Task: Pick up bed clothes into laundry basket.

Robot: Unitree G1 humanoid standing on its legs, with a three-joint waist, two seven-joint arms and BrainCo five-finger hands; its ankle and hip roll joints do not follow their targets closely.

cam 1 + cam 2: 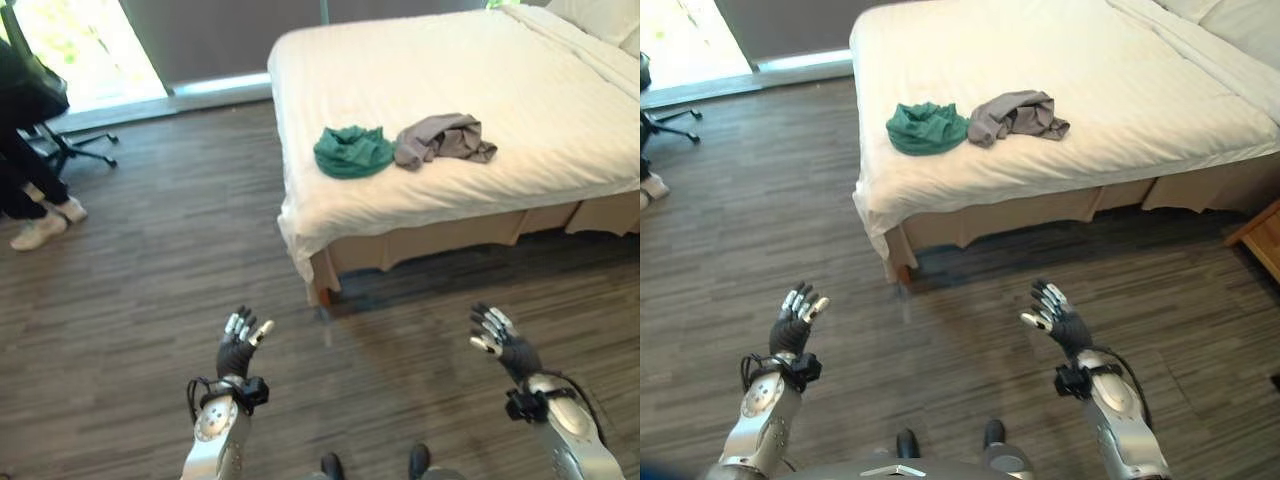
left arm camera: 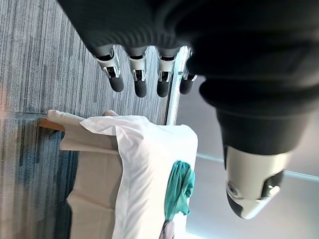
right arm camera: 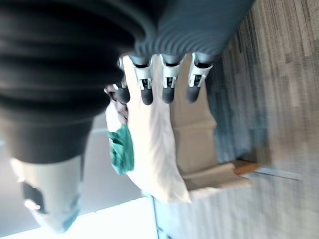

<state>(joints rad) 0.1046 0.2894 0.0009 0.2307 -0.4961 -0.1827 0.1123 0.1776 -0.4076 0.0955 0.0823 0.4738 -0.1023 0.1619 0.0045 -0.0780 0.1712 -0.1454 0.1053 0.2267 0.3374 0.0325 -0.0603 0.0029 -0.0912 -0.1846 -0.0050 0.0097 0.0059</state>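
Daylight pours through the window (image 1: 80,50) far beyond the left hand (image 1: 240,345), glaring white. The bed (image 1: 450,90) shades the floor (image 1: 150,260) ahead of both hands. Wrist views blur close up.

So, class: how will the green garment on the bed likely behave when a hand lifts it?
The green garment lies crumpled in soft folds, so it is probably floppy and will drape. It looks thin, so likely light. It lies beside the grey garment, which might drag along.

No readable text, label, number or sign appears on anything in these views.
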